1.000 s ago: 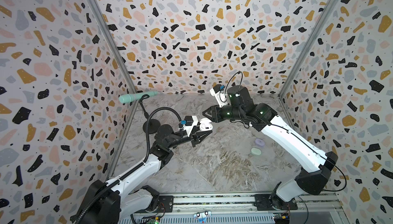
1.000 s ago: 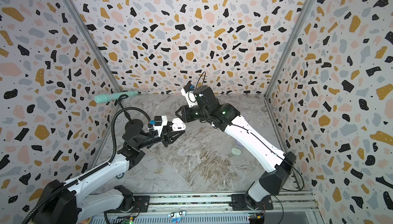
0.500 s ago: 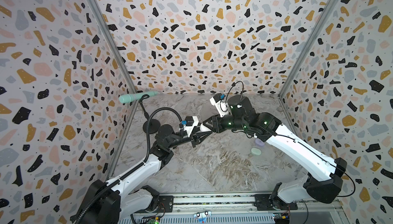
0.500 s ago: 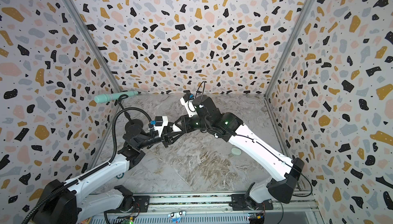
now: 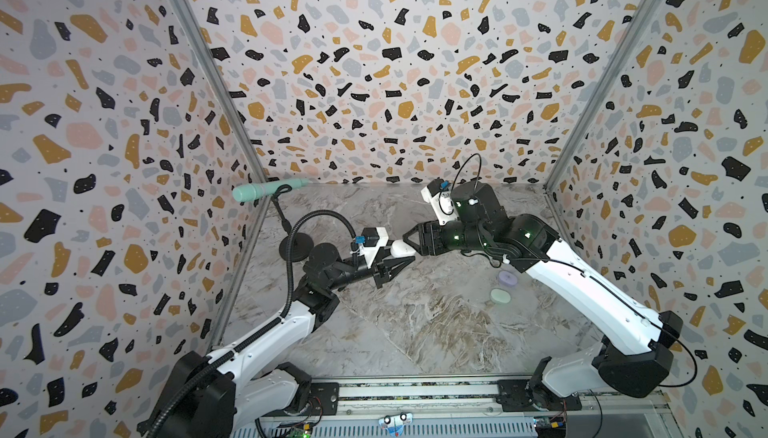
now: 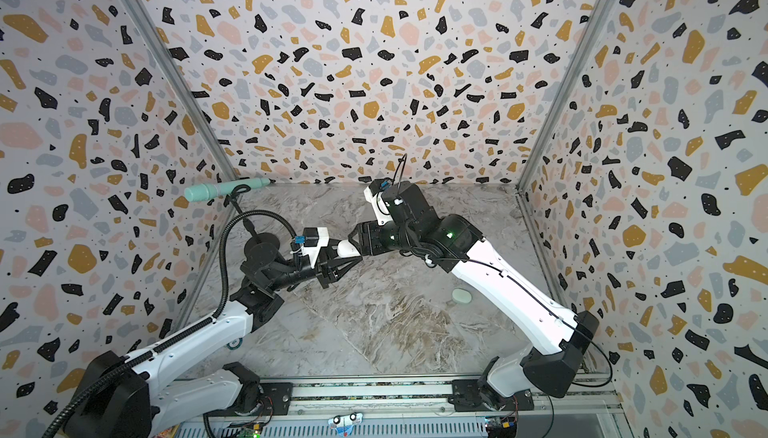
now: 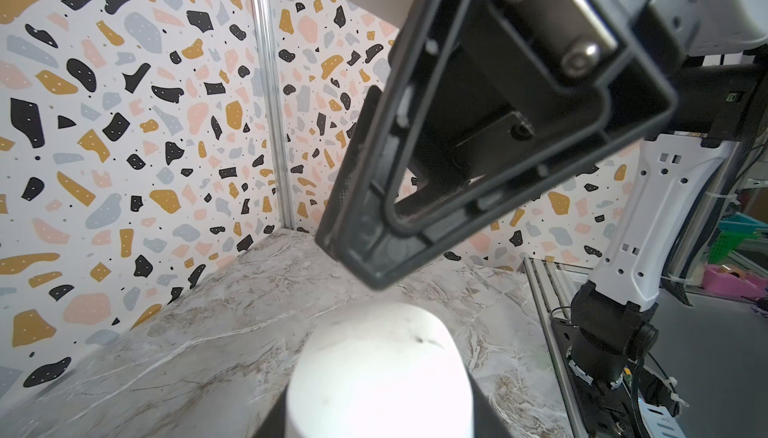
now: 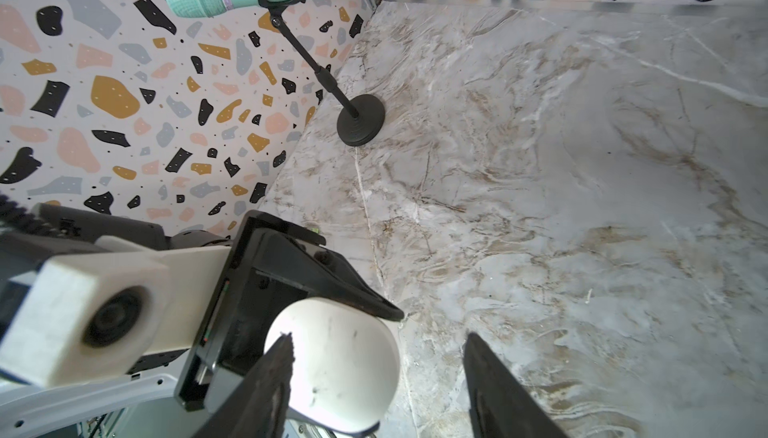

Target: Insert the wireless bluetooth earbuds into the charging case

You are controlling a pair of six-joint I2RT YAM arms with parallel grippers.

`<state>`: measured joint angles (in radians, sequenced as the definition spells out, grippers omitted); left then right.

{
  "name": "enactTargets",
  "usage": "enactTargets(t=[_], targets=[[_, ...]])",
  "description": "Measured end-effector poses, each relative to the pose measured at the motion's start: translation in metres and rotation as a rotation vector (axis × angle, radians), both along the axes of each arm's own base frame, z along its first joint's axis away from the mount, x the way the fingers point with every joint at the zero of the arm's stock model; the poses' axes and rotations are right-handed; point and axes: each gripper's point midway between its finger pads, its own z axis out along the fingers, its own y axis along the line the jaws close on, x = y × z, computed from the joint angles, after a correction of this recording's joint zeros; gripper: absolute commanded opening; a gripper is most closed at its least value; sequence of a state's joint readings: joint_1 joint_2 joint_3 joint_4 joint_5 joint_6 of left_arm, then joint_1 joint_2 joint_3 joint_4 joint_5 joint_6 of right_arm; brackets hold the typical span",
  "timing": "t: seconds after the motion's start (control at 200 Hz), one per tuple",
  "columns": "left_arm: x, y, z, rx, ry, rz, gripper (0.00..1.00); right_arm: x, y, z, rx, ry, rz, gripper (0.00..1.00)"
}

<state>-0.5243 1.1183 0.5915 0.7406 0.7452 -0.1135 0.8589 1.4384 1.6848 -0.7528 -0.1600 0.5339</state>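
Right wrist, white case (image 8: 345,365) ahead, microphone stand (image 8: 360,120) beyond

white case (image 7: 378,377) near lens | right pincer (image 7: 365,265) just beyond | marble table (image 7: 208,357)

The white charging case (image 7: 378,373) is blurred and cut off at the picture's edge in the left wrist view. In the right wrist view a finger (image 8: 270,382) of the right hand (image 8: 378,337) covers part of it, and in a top view the right arm (image 5: 582,282) hides part of the lavender case (image 5: 507,277).
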Motion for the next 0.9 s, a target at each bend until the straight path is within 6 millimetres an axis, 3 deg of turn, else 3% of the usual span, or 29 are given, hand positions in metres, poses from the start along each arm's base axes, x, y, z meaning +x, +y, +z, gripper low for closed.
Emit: enactTargets(t=[0.295, 0.451, 0.696, 0.896], targets=[[-0.001, -0.001, -0.002, 0.011, -0.009, 0.000, 0.14, -0.006, 0.015, -0.015, -0.046, 0.051, 0.037, 0.86], [-0.001, -0.002, -0.004, 0.017, -0.006, -0.001, 0.14, -0.006, 0.026, -0.024, -0.066, 0.070, 0.052, 0.87], [0.000, -0.002, -0.005, 0.021, -0.003, 0.002, 0.14, -0.007, 0.030, -0.033, -0.083, 0.094, 0.056, 0.81], [0.000, -0.002, -0.007, 0.024, 0.001, 0.006, 0.14, -0.009, 0.031, -0.033, -0.078, 0.106, 0.060, 0.68]])
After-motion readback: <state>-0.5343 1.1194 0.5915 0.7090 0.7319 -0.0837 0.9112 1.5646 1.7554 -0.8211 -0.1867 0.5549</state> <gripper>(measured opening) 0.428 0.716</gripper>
